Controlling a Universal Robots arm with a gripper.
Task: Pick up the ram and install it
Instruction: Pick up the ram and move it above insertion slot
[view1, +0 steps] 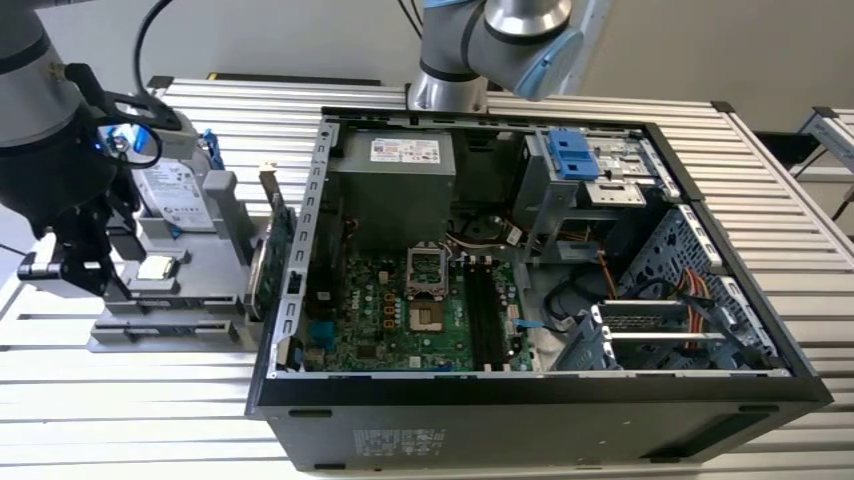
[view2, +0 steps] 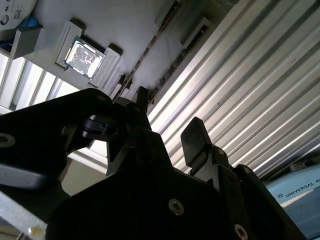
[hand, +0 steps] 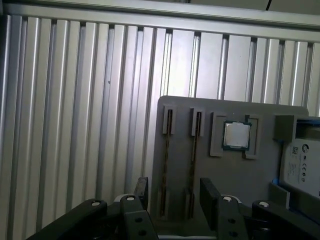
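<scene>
Gripper (hand: 174, 184) is hanging over the grey tray (hand: 250, 182). Its fingers (hand: 142, 189) are standing spread apart in both wrist views and are gripping nothing.

Ram (hand: 167, 150) is sitting on edge in a narrow slot of the tray, apart from the fingers. A second stick (hand: 194, 150) is sitting in the neighbouring slot, parallel to it. In the first wrist view both slots are lying between the two fingertips.

CPU (hand: 236, 135) is resting in a square pocket just beside the second stick. Hard drive (hand: 301, 167) is lying on the tray beyond the CPU.

In the exterior view the tray is sitting on the slatted table (view1: 787, 200) at that view's left, just beside the open case (view1: 534, 400). The arm (view1: 40, 110) is reaching down over the tray. A green card (view1: 274, 260) is standing upright between the tray and the case wall. Motherboard (view1: 387, 315) is lying exposed inside the case, and its long dark slots (view1: 483, 320) are running beside the processor socket
</scene>
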